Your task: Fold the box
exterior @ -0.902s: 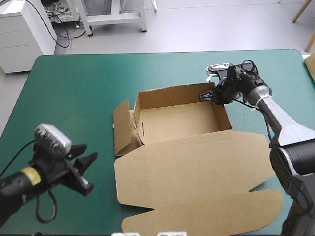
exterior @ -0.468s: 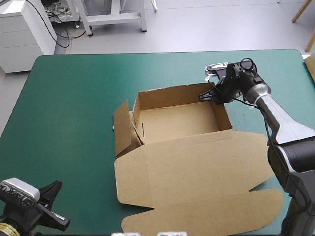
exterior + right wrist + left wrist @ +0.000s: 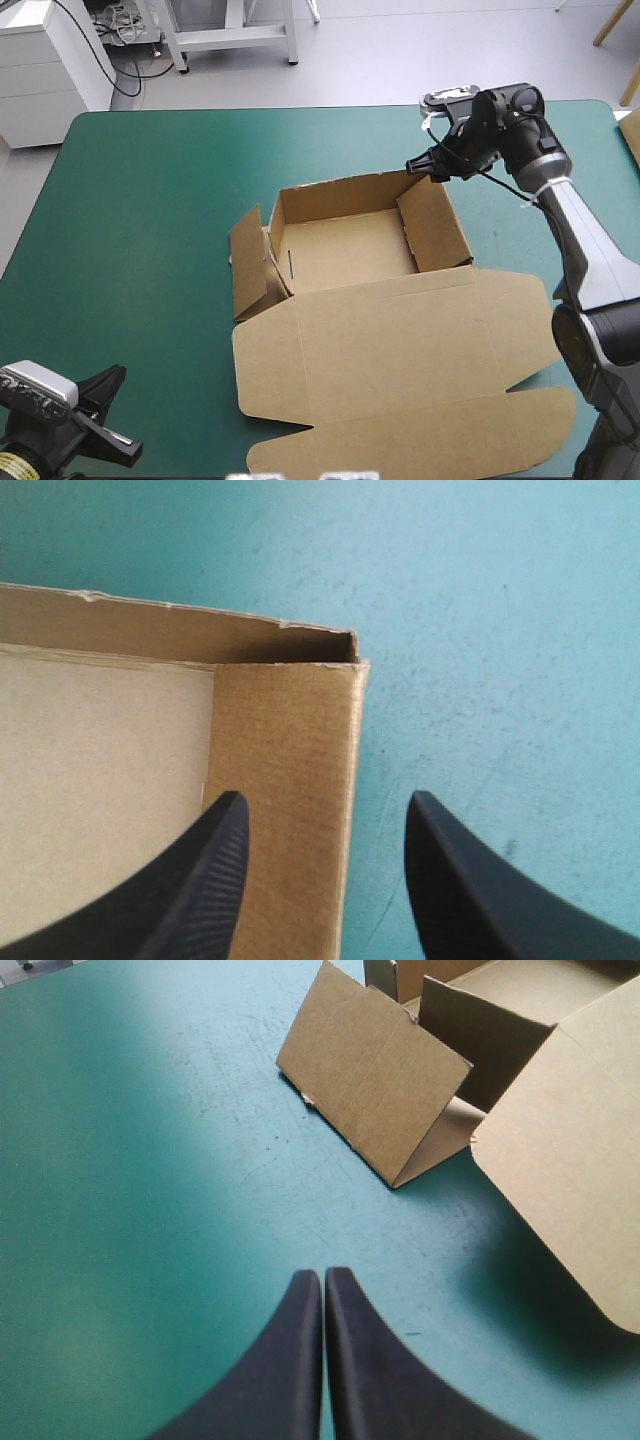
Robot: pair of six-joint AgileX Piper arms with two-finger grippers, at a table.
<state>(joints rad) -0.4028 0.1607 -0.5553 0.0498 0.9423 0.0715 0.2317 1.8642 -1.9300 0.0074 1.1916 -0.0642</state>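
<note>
The brown box (image 3: pixel 345 250) lies mid-table as an open tray, its lid (image 3: pixel 400 370) flat toward the near edge. Its far wall (image 3: pixel 170 630) stands upright, while the right wall (image 3: pixel 435 225) leans inward over the floor. On the left, loose flaps (image 3: pixel 370 1085) stand half raised. My right gripper (image 3: pixel 420 165) hovers open just above the tray's far right corner; in its wrist view (image 3: pixel 327 805) the black fingers straddle the right wall's top edge without touching it. My left gripper (image 3: pixel 323 1272) is shut and empty, well above the teal-green cover at the near left corner (image 3: pixel 112 415).
Bare teal-green cover (image 3: pixel 150 220) spreads left of the box and along the far edge. The lid's rounded tabs (image 3: pixel 540 410) reach close to the table's near right edge.
The right gripper has opened and risen off the tray's far right corner, and the right wall now tips inward. The left arm drew back to the near left corner and shut.
</note>
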